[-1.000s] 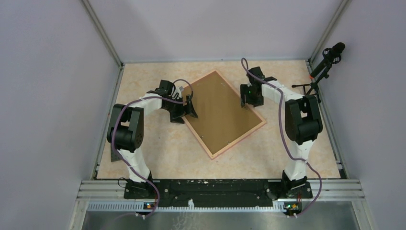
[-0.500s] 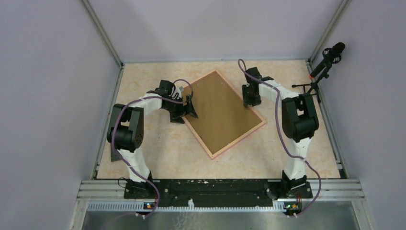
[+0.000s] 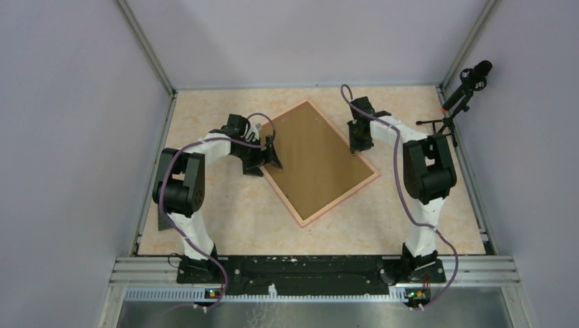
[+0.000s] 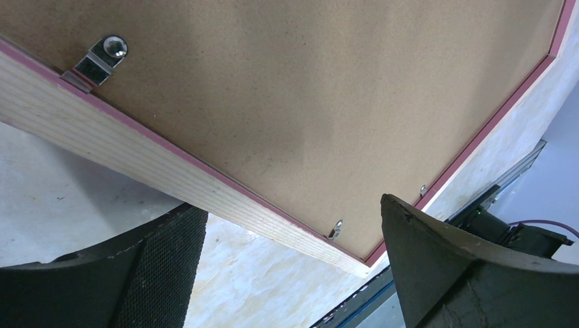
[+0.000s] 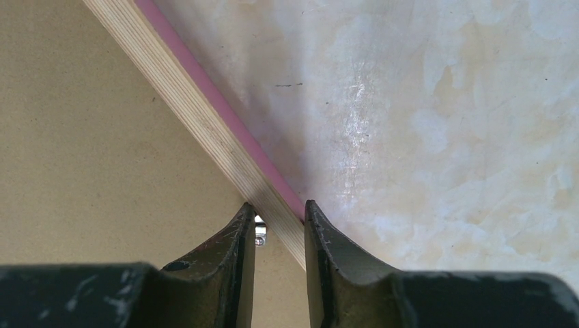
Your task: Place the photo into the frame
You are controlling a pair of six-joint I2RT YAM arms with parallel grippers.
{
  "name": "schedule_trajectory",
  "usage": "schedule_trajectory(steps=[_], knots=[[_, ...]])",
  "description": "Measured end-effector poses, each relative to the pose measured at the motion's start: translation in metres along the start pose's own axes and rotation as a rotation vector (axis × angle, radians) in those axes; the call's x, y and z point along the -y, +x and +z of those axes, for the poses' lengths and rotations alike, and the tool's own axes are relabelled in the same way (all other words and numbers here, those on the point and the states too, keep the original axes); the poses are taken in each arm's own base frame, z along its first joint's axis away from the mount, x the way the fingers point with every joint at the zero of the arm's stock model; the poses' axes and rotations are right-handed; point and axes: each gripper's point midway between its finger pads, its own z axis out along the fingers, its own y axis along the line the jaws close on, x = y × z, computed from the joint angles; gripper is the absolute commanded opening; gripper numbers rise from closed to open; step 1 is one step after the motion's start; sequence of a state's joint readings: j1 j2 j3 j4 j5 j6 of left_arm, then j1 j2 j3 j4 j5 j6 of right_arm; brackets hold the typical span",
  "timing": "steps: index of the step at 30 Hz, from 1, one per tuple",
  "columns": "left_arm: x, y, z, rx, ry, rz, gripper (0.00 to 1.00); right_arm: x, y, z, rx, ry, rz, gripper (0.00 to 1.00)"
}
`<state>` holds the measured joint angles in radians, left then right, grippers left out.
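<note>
The frame lies askew on the surface, backing board up; left end effector and right end effector flank it.

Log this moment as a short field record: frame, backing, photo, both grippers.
frame: thin pinkish-tan wooden picture frame, back side up, skewed on the beige table
backing: plain brown cardboard board seated inside it; metal clips along the rails
photo: not visible in any view
left gripper: open wide beside the frame's left rail
right gripper: jaws narrow, one either side of the right rail; cannot tell whether they grip it
</note>
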<state>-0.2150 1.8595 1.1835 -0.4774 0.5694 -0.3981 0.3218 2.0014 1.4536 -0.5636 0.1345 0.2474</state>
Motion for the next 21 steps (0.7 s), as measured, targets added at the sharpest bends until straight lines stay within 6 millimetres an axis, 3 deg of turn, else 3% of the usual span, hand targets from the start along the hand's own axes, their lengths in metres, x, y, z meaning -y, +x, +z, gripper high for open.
schedule_trajectory(steps=[4, 5, 8, 10, 17, 21], knots=[[0.0000, 0.0000, 0.0000, 0.000, 0.000, 0.000, 0.99, 0.0001, 0.0000, -0.0003, -0.002, -0.001, 0.013, 0.00], [-0.0001, 0.0000, 0.0000, 0.000, 0.000, 0.000, 0.99, -0.0001, 0.0000, -0.0005, -0.002, -0.002, 0.015, 0.07], [-0.0001, 0.0000, 0.0000, 0.000, 0.000, 0.000, 0.99, -0.0002, 0.0003, -0.0014, -0.005, -0.007, 0.019, 0.40], [0.0001, -0.0002, 0.0000, 0.001, 0.001, 0.001, 0.99, -0.0012, 0.0029, -0.0024, -0.016, -0.014, 0.030, 0.46], [0.0005, -0.0004, 0.0001, 0.001, 0.003, 0.001, 0.99, -0.0026, 0.0094, -0.0040, -0.045, -0.021, 0.042, 0.44], [0.0004, -0.0003, 0.0001, 0.001, 0.003, 0.001, 0.99, 0.0008, 0.0091, -0.0041, -0.043, -0.008, 0.043, 0.18]])
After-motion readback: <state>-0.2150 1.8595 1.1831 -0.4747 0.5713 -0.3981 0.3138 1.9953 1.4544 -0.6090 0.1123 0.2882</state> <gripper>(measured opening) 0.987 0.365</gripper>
